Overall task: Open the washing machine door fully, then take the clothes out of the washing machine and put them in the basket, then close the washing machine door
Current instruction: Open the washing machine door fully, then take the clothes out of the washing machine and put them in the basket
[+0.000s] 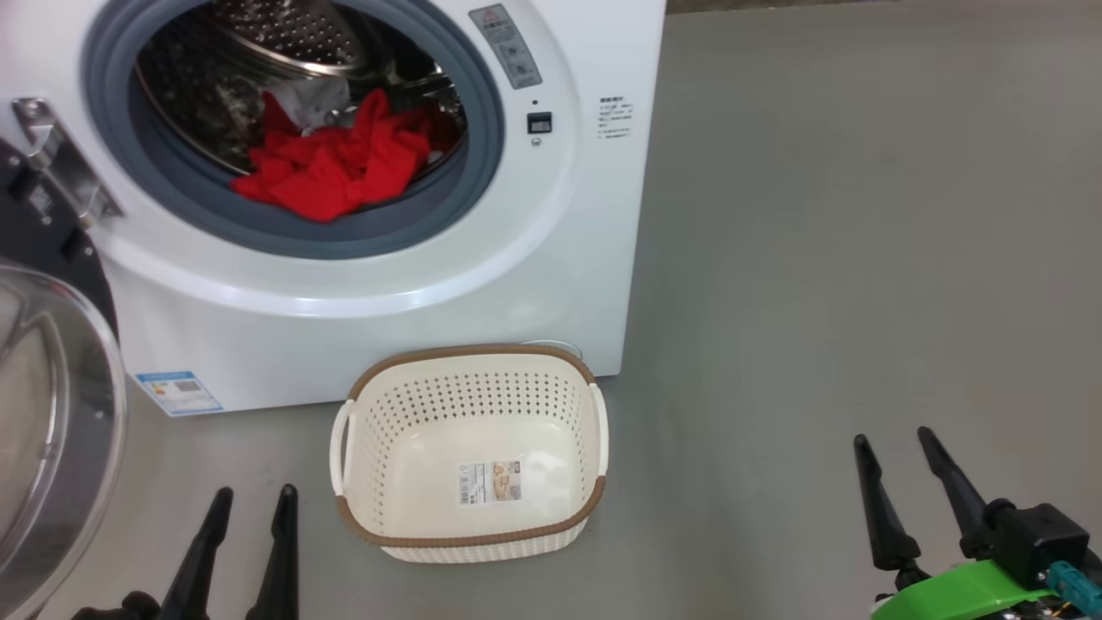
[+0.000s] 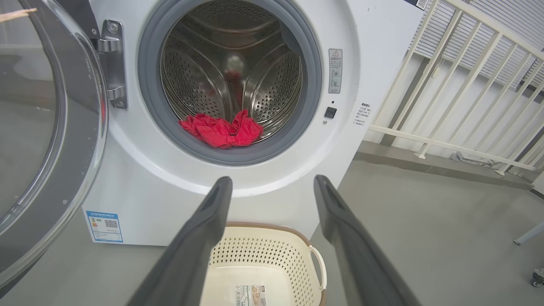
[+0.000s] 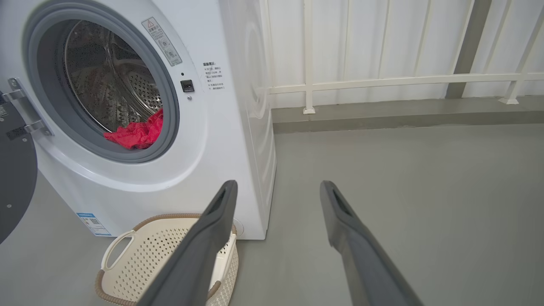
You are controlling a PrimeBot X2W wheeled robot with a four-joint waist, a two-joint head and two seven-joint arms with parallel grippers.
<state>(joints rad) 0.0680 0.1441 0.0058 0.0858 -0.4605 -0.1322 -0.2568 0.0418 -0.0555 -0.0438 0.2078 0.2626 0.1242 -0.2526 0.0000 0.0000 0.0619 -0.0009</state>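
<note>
The white washing machine (image 1: 568,224) stands with its round door (image 1: 52,413) swung out to the left on its steel hinge. Red clothes (image 1: 336,168) with a pale piece behind them lie at the front of the steel drum, over the grey ring. They also show in the left wrist view as clothes (image 2: 223,129) and in the right wrist view as clothes (image 3: 138,134). The cream basket (image 1: 362,413) sits empty on the floor before the machine. My left gripper (image 1: 251,499) is open, left of the basket. My right gripper (image 1: 895,441) is open, far to the right.
Grey floor (image 1: 818,258) stretches right of the machine. A white railing (image 3: 382,80) runs along a raised kerb behind and beside the washer. The open door's glass bowl (image 2: 29,127) stands close by my left arm.
</note>
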